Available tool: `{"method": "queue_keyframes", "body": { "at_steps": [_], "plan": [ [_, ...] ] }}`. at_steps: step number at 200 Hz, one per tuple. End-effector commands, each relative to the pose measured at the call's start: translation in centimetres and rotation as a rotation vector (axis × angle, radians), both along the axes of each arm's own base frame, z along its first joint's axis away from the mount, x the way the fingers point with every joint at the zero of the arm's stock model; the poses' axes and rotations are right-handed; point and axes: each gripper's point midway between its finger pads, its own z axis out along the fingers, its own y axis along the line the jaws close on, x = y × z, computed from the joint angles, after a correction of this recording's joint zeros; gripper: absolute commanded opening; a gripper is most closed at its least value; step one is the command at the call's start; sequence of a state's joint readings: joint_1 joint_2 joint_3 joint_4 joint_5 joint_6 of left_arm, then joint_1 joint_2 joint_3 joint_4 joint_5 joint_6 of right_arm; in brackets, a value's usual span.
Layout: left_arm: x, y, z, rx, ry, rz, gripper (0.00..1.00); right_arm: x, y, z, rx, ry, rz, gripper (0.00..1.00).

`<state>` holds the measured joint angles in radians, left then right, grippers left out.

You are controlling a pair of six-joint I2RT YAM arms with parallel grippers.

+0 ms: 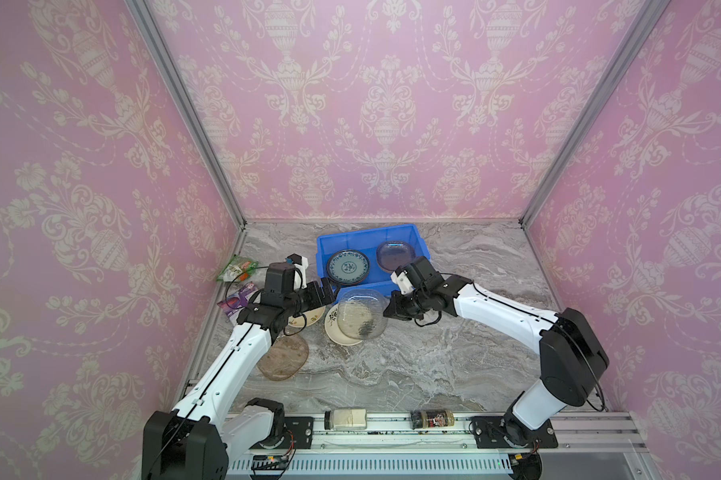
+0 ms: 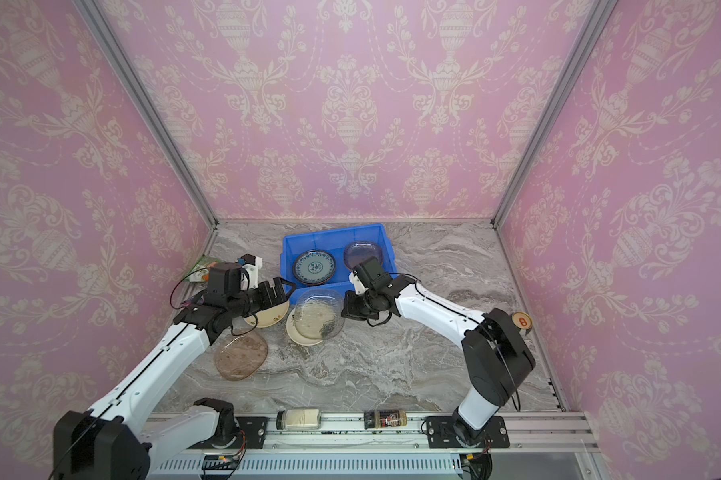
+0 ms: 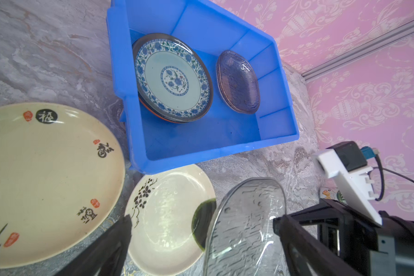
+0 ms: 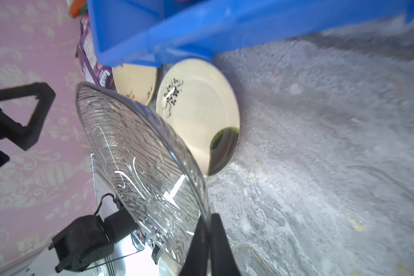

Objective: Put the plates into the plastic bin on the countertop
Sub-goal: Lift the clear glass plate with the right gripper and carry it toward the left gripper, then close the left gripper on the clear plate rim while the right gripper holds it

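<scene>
Just short of the bin's near wall: clear grey glass plate (image 1: 359, 311), rounded-square and ribbed, tipped steeply on edge above a cream floral plate (image 3: 167, 215); whether its low edge touches that plate cannot be told.
Right gripper (image 4: 208, 218): fingers pressed together on the glass plate's right rim, a thin pinch at one edge only.
Left gripper (image 1: 327, 291): jaws spread wide and holding nothing, hovering just left of the glass plate, over a second cream plate (image 3: 46, 179) marked with black characters.
Plastic bin (image 1: 363, 233): bright blue, at the far middle of the countertop (image 1: 433, 353). On its left side a teal-patterned plate (image 1: 347, 266) tops a small stack, an orange rim showing beneath. On its right side lie tinted glass plates (image 1: 395, 254).
Not yet binned: both cream plates, close against the bin's near wall, and a brown glass plate (image 1: 284, 359) nearer, partly under the left arm.
Step in hand: likely the lift and carry of the glass plate toward the bin.
Next move: seems to call for raising the plate clear of the near wall and swinging it far and right over the glass stack. It should be levelled and lowered before the fingers part, as a one-edge pinch on smooth glass could slip.
Bystanders: snack packets (image 1: 236, 268) at far left, two jars (image 1: 345, 419) on the near rail.
</scene>
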<state>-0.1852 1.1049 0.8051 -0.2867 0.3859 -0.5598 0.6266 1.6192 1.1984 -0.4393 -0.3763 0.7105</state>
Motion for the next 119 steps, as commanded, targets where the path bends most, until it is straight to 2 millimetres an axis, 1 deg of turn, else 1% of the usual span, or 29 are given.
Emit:
{"method": "queue_keyframes", "body": {
  "at_steps": [1,20,47,64,78,110,119],
  "plan": [
    [1.7,-0.8,1.9,-0.061,-0.07,-0.008,0.97,1.7,-2.4,2.9,-0.024,-0.083,-0.035,0.0],
    [2.4,-1.6,2.3,-0.122,-0.084,-0.025,0.92,3.3,-3.5,4.2,-0.012,-0.12,-0.073,0.0],
    [3.4,-2.7,2.9,-0.168,-0.094,-0.05,0.86,4.8,-3.6,5.2,0.013,-0.147,-0.089,0.0],
    [3.9,-3.4,3.6,-0.178,-0.112,-0.072,0.82,5.4,-3.3,5.5,0.037,-0.146,-0.089,0.0],
    [4.3,-4.0,3.8,-0.177,-0.114,-0.088,0.8,5.7,-3.0,5.7,0.052,-0.148,-0.083,0.0],
    [5.3,-5.3,3.7,-0.175,-0.106,-0.123,0.74,6.2,-2.6,6.1,0.066,-0.147,-0.064,0.0],
    [5.5,-5.8,3.7,-0.175,-0.104,-0.135,0.7,6.3,-2.5,6.1,0.068,-0.145,-0.058,0.0]
  ]
}}
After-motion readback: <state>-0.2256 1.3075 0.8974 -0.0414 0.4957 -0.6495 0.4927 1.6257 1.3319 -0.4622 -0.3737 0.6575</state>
